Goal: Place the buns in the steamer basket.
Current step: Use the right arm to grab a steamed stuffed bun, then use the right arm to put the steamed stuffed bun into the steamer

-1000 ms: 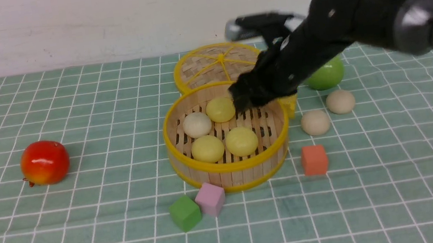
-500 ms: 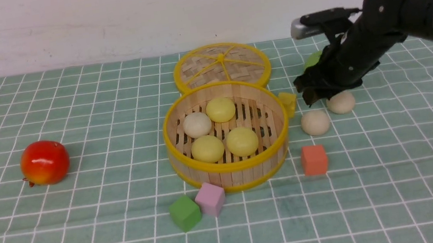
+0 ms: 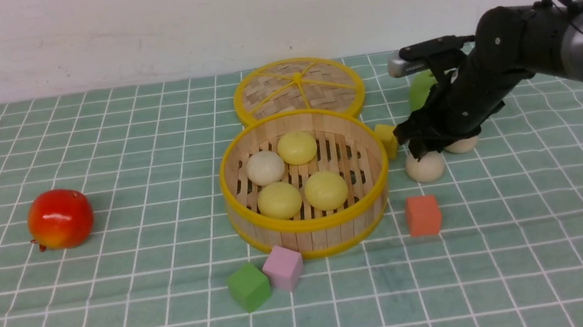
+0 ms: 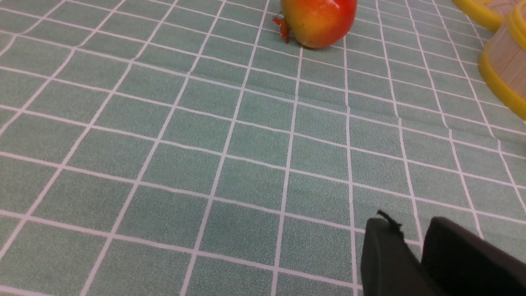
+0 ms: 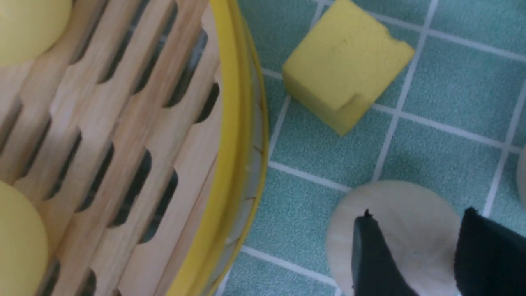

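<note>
The steamer basket (image 3: 311,223) holds several buns: one beige-white (image 3: 265,167) and three pale yellow (image 3: 297,147). Two beige buns lie on the cloth to its right. My right gripper (image 3: 419,148) is down on the nearer one (image 3: 425,167), which still rests on the cloth. In the right wrist view its open gripper (image 5: 417,213) has a finger on either side of the bun's (image 5: 394,197) top, beside the basket rim (image 5: 230,123). The farther bun (image 3: 463,145) is partly hidden behind the arm. My left gripper (image 4: 411,224) hovers over bare cloth, fingers a narrow gap apart, holding nothing.
A woven lid (image 3: 297,85) lies behind the basket. A green apple (image 3: 421,91) sits behind my right arm and a red apple (image 3: 60,219) is at far left. A yellow cube (image 3: 388,138) lies just off the basket's right side. Orange (image 3: 423,215), pink (image 3: 283,267) and green (image 3: 249,286) cubes lie in front.
My right arm swung from over the basket out to the right, then dropped onto the nearer beige bun. Its jaws have narrowed. The four buns in the basket stayed put.
</note>
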